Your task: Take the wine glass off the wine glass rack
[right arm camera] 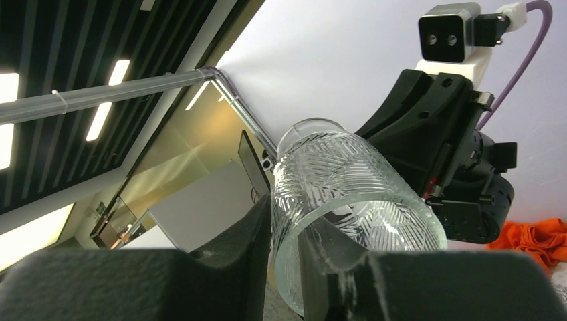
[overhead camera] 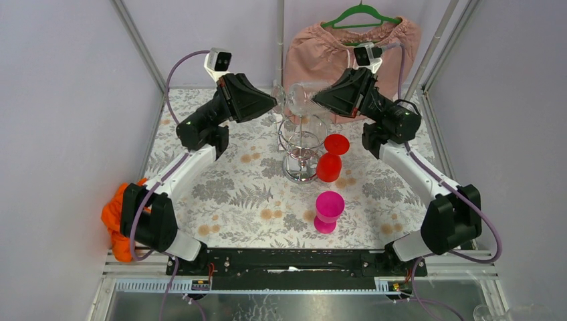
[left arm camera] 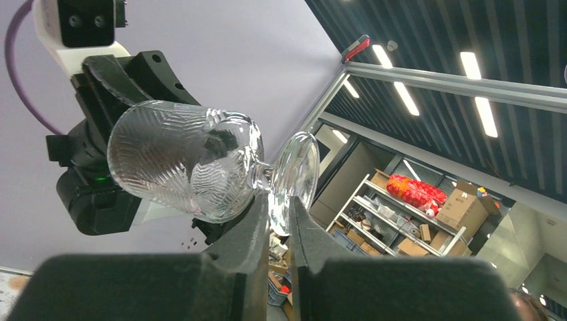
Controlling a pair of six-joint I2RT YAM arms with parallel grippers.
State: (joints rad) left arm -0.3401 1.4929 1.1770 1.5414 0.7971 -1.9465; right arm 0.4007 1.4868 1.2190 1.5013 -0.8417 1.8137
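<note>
While the wine glass point(overhead camera: 304, 97) lies on its side in the air, it spans the gap between the two sets of fingers, directly above the wine glass rack point(overhead camera: 302, 144) and free of its wire ring. Its flat foot points to the left fingers point(overhead camera: 275, 101), which are nearly closed and pinch the foot's edge between them, as the left wrist view shows point(left arm camera: 262, 217). Its open mouth faces the right fingers point(overhead camera: 318, 99); in the right wrist view these point(right arm camera: 262, 221) straddle the bowl's wall at the rim with a narrow gap, and I cannot tell whether they press it.

Below both sets of fingers the rack stands upright on the surface point(overhead camera: 227, 194). Just toward the right fingers' side of the rack sit a red cup point(overhead camera: 328, 167) and a red disc point(overhead camera: 336, 143), with a pink cup point(overhead camera: 329, 210) nearer the arm bases. Behind the right fingers a pink garment point(overhead camera: 327, 47) hangs on a green hanger point(overhead camera: 361, 17). Well in front of the left fingers, by that arm's base, lies an orange cloth point(overhead camera: 114, 221).
</note>
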